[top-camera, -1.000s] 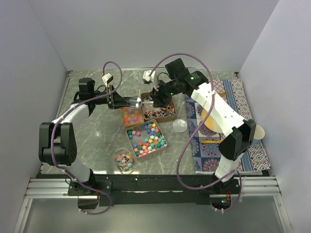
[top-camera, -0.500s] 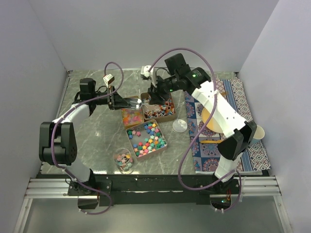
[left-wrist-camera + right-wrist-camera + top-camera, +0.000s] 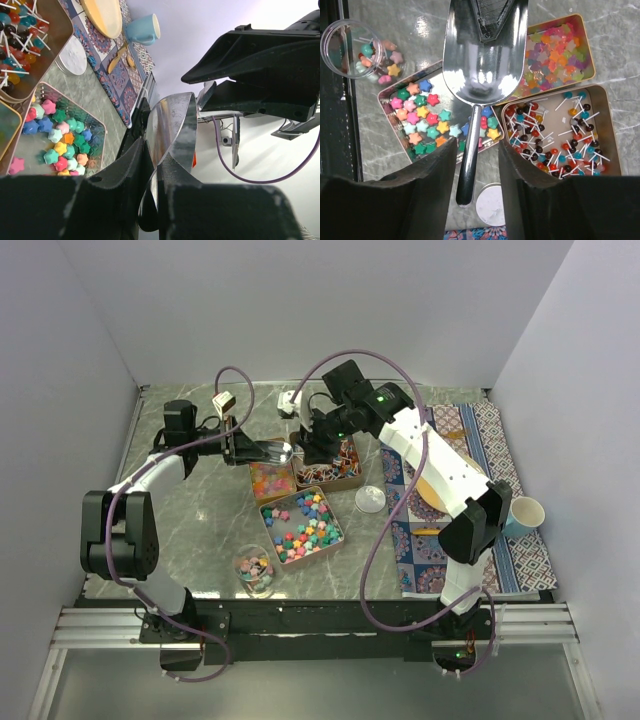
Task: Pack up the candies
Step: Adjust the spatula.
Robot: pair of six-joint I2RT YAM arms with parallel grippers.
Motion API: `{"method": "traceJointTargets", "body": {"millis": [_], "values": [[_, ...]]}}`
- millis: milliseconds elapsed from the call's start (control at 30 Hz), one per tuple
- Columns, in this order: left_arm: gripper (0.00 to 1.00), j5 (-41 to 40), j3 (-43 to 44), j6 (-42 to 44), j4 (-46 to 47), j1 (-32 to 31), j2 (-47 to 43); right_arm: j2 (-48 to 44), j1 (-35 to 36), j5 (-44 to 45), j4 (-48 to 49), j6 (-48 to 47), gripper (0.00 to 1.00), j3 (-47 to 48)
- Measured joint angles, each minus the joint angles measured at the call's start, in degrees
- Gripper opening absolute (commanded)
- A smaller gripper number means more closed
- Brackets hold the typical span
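L jaws pinch the shiny steel scoop [image 3: 480, 65] by its bowl rim. R jaws are spread astride its handle, not touching yet. Pastel star candies [image 3: 427, 117] lie in the bronze tin [image 3: 387, 90] underneath. I'd close R mid-handle, square, before L lets go.

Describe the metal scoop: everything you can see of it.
The scoop is polished, mirror-bright metal, with a deep rounded bowl that is empty and a slim round handle. It is held in the air, bowl facing up, over the star candies. The left gripper is shut on the wall of the bowl. The handle reaches between the fingers of the right gripper, which is open, with a gap on each side.
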Motion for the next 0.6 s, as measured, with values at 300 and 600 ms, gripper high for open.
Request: {"method": "traceJointTargets", "body": {"millis": [300, 600], "values": [[0.01, 0.00, 0.00, -1.07, 0.70, 0.00, 0.00, 0.50, 0.11, -0.48, -0.63, -0.04, 0.35, 1.11], [0.17, -0.20, -0.11, -1.29, 0.70, 0.20, 0.00, 1.75, 1.25, 1.73, -0.17, 1.40, 0.00, 2.36]]}}
